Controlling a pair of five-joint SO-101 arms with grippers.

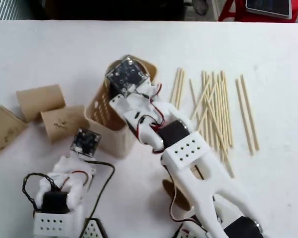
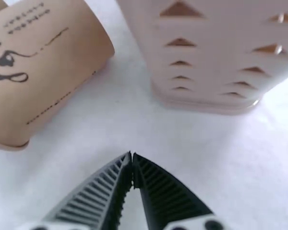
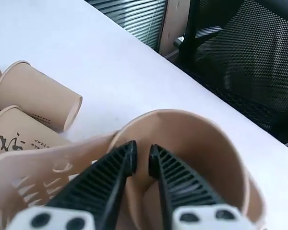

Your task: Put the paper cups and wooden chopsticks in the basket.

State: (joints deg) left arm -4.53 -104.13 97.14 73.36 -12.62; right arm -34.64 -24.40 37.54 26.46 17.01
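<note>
The right gripper (image 3: 141,155) is over the mouth of the basket (image 3: 29,177). Its jaws are parted by a narrow slit and nothing is visible between them. Directly below the fingertips is the open mouth of a paper cup (image 3: 206,143), which stands upright inside the basket with its rim close to the basket rim. Whether a finger touches the cup wall cannot be determined. The left gripper (image 2: 132,160) is low over the white table (image 2: 134,124) with its jaws fully closed, tips meeting, and it holds nothing. It points at the bare strip of table between the basket's perforated wall and the nearest lying cup (image 2: 43,62), which is on its side just beside the basket. In the high view, two further cups lie on their sides to the left of that one: a middle cup (image 1: 39,101) touching or just beside it, and an outer cup (image 1: 2,130) nearest the table edge. The wooden chopsticks (image 1: 216,106) lie scattered in a loose, partly crossed group on the table on the far side of the basket, well apart from the three cups on the left but close to another cup by the right arm.
</note>
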